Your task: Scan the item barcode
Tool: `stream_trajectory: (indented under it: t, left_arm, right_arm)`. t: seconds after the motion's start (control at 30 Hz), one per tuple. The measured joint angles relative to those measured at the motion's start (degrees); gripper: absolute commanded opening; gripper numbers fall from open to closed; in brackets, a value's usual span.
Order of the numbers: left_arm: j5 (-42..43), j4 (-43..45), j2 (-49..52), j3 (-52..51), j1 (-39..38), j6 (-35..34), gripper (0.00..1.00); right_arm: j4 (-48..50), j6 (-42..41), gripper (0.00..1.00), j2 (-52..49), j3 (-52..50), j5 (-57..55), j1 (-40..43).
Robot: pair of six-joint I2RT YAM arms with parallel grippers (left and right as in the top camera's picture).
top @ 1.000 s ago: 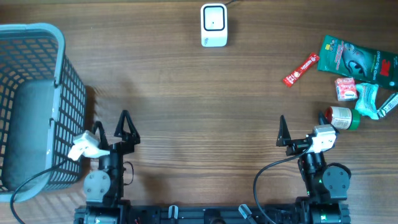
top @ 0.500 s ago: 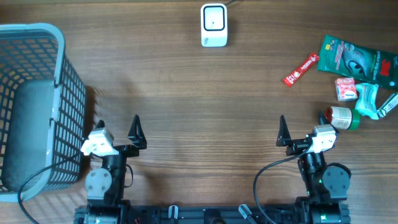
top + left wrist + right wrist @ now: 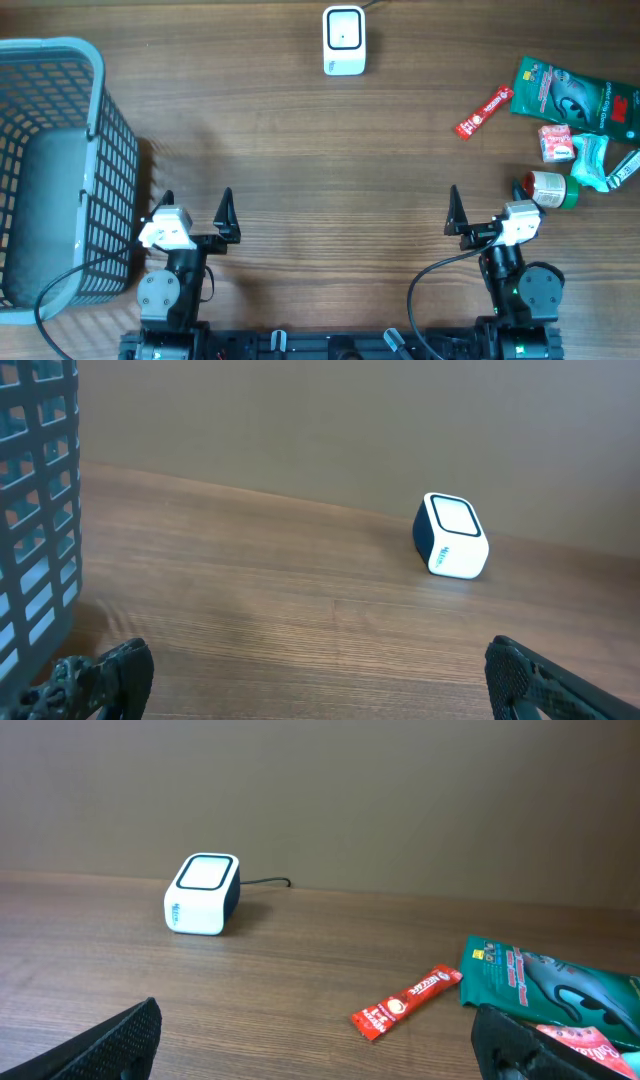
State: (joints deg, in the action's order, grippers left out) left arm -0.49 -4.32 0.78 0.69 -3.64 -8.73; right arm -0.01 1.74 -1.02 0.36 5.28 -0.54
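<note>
Left hand (image 3: 196, 205) now points straight ahead, spread and empty; the spread right hand (image 3: 485, 197) is nearer the slim red foil sachet (image 3: 484, 112) ahead.

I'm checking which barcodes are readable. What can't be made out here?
- Barcodes: none legible on any item; too small, overhead and right wrist views.
- Pouch: cut by the right edge, overhead and right wrist views.
- Basket: cut by the left edge, overhead and left wrist views.
</note>
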Motion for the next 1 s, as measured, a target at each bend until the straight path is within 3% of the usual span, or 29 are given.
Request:
stream_trajectory:
  t: [1.0]
  left_arm:
    - [1.1, 0.0, 0.0, 0.0, 1.6, 0.1, 1.0]
  right_arm:
    - [0.0, 0.0, 1.0, 0.0, 0.0, 0.0, 0.0]
